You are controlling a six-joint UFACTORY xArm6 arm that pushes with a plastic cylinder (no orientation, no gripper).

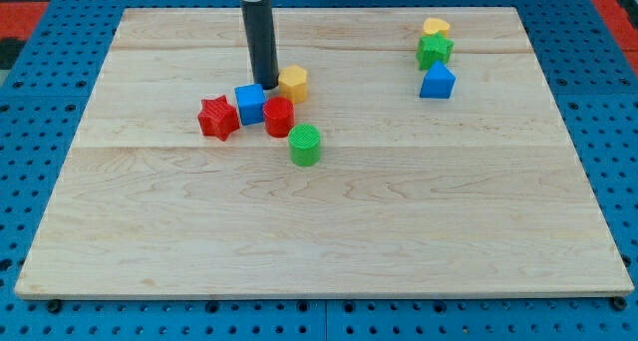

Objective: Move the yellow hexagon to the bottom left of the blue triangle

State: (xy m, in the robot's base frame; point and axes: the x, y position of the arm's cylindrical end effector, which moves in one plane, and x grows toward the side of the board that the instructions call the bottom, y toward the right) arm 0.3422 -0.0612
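The tabletop [329, 251], nearest along its bare bottom edge, carried everything. My tip [269, 85] stood touching the yellow hexagon's [293, 83] left side, above the blue cube [249, 103]; there were no fingers to spread or press. The blue triangle [437, 82] sat well apart toward the top right corner. I judged the push only beginning: next the hexagon needed driving rightward, stopping below-left of the triangle.

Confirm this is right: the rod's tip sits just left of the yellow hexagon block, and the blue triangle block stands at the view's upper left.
Not quite. In the camera view my tip is just left of the yellow hexagon block, but the blue triangle block stands at the view's upper right.
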